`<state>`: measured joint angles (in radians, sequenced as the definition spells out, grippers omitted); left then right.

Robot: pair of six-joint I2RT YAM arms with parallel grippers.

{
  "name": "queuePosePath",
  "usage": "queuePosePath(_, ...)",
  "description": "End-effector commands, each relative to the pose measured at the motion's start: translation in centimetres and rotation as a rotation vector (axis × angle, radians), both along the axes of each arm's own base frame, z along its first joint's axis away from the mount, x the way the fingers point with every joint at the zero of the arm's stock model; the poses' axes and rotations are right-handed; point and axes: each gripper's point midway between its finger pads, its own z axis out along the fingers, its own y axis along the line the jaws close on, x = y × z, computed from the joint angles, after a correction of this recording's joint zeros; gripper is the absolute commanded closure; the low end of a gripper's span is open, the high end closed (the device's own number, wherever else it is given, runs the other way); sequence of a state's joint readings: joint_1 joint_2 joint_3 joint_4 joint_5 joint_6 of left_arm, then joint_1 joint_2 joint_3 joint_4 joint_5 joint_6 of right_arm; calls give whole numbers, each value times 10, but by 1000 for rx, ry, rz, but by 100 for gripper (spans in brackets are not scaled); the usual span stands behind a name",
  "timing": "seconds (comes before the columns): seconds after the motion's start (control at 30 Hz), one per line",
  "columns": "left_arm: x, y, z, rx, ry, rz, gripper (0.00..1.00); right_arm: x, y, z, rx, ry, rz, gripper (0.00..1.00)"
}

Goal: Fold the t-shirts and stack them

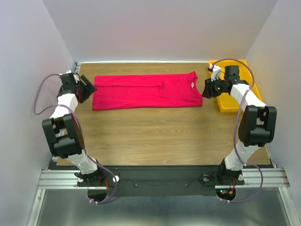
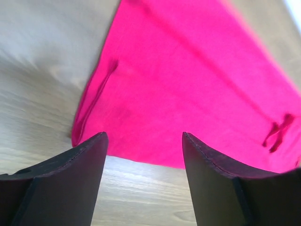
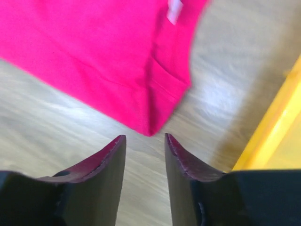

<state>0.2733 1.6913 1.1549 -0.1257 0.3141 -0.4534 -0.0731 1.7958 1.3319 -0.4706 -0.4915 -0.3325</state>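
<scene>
Looking from above, I see the shirt [image 1: 146,91] lying flat on the table [image 1: 155,136] as a long folded band, stretched between my two pincers. My left pincer [image 2: 143,136] is spread wide with nothing in it. The shirt's edge lies just ahead of its tips, with one corner toward its left finger. My right pincer [image 3: 145,137] is parted more narrowly and is also empty, with a folded shirt corner just beyond its tips. The white label [image 3: 174,10] sits farther ahead. The tray [image 3: 268,136] is beside that pincer, on its right.
</scene>
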Motion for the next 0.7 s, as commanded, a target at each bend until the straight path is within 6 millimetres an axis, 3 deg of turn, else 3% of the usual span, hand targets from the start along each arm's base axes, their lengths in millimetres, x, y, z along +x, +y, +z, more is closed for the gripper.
queuePosePath(0.0,10,31,86,182,-204,84,21,-8,37,66,140,-165,226,54)
queuePosePath(0.1,4,35,91,210,-226,99,19,-27,66,65,217,-167,365,51)
queuePosePath(0.23,3,30,60,169,-163,74,19,-41,100,52,245,-141,471,50)
queuePosePath(0.3,3,29,43,152,-125,67,20,-44,107,50,265,-119,481,50)
queuePosePath(0.67,-14,41,-39,164,127,106,28,-51,99,32,229,-50,384,50)
